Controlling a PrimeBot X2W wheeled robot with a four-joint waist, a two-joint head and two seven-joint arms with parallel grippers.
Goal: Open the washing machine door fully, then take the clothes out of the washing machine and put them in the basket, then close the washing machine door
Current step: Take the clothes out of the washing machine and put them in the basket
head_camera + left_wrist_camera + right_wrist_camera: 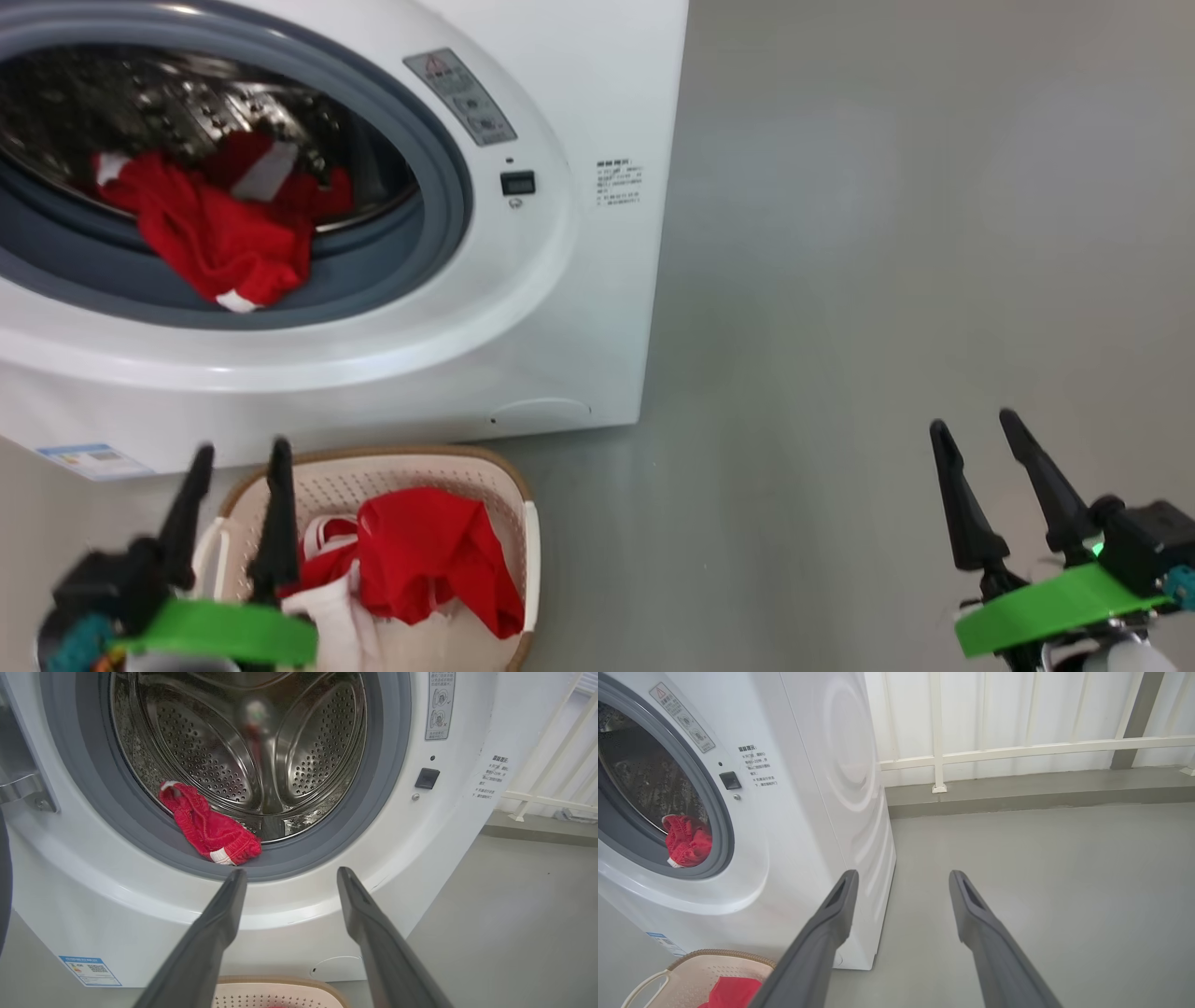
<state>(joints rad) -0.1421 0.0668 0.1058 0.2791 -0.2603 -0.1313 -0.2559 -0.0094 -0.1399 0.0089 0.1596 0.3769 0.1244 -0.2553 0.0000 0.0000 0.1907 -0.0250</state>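
Above grey floor [887, 280], clothes [208, 830] lie in the drum [303, 742] beyond the spread left gripper [290, 872].

Before me, the basket [373, 481] stands on the floor [887, 233] in front of the washing machine [579, 84]; clothes [420, 551] lie in both.

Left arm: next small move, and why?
Probably push the left gripper forward to the red garment draped over the grey seal. That gripper is open, empty and aimed at it, above the basket holding other red clothes; the right gripper sits open over bare floor, farther off.
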